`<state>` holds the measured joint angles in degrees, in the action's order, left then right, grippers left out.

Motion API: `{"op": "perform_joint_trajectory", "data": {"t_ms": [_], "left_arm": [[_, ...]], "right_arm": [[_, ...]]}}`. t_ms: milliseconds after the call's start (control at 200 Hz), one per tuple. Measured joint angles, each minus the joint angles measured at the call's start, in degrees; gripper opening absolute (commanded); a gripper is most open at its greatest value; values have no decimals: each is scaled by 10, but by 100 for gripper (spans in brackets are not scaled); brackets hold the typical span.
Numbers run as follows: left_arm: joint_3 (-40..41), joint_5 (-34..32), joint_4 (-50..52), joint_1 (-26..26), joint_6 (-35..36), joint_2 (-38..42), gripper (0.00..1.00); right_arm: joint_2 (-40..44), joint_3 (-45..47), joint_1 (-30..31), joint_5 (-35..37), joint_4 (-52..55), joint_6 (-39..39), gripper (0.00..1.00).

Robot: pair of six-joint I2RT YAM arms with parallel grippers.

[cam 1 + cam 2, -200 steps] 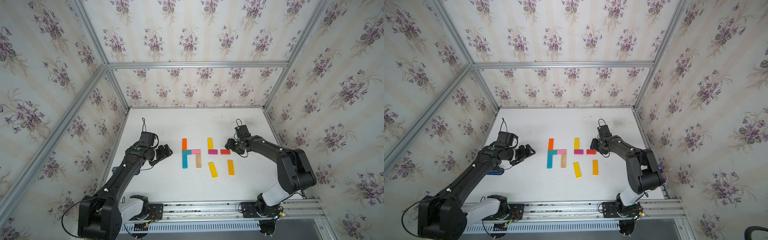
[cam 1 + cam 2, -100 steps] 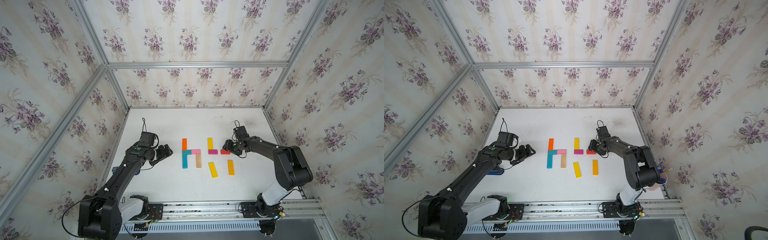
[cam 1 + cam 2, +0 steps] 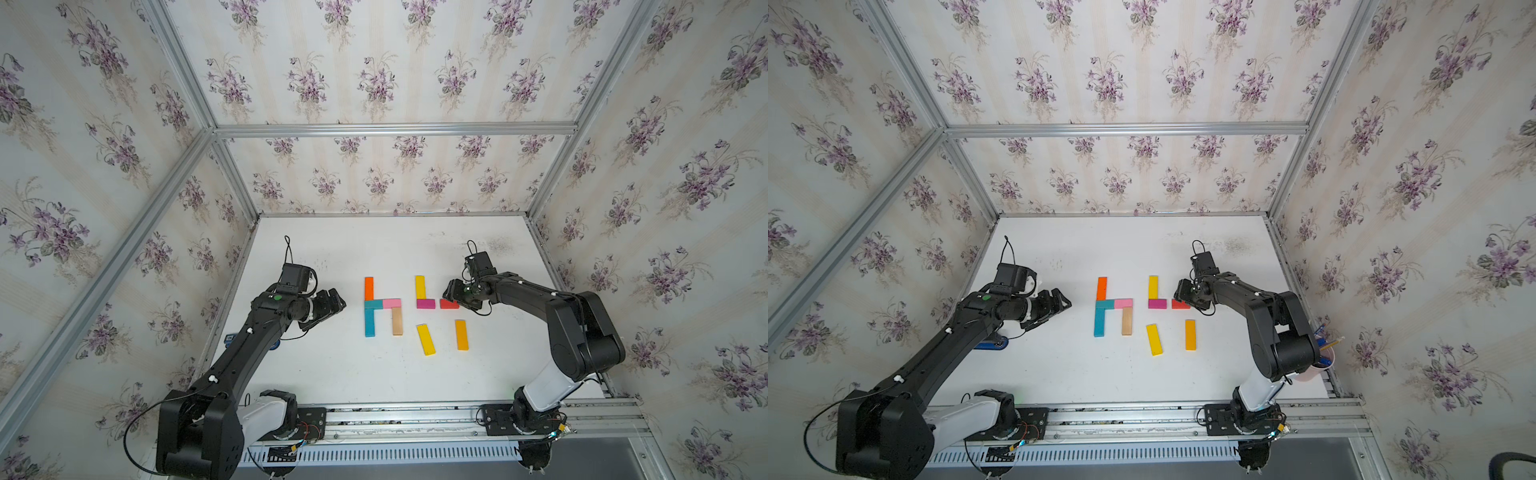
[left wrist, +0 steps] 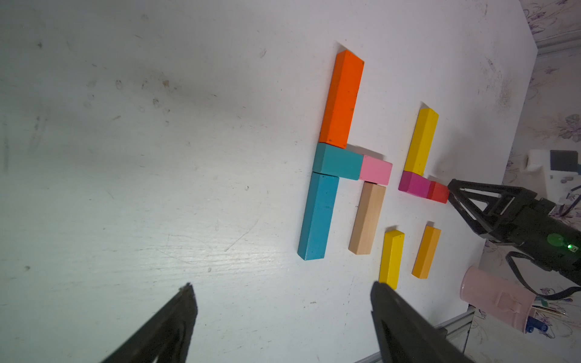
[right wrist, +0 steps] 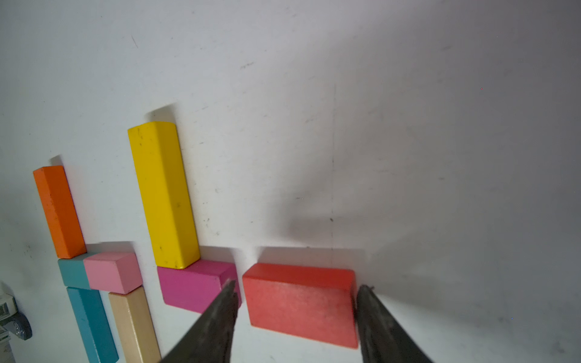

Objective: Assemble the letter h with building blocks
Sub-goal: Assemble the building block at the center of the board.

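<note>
Beside the magenta block point(image 5: 191, 289) on the tabletop point(image 5: 408, 125), the right end effector point(image 5: 297, 285) straddles the red block point(image 5: 300, 301), narrowed, though whether it pinches yet I cannot tell; closing the gap between them probably wants a square, gentle slide sparing the yellow bar point(image 5: 163, 195). The right wrist view shows that gap, where the left wrist view makes them look joined yet shows the left end effector point(image 4: 282, 284) wide, empty.
</note>
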<state>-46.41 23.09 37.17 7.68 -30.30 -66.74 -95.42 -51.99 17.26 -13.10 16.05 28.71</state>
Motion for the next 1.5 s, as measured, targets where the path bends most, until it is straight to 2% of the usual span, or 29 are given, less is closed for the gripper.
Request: {"op": "perform_joint_trajectory", "data": {"t_ms": [1499], "left_arm": [[-3, 0, 0, 0, 0, -3, 89]], "right_arm": [[-6, -8, 22, -3, 1, 12, 61]]}}
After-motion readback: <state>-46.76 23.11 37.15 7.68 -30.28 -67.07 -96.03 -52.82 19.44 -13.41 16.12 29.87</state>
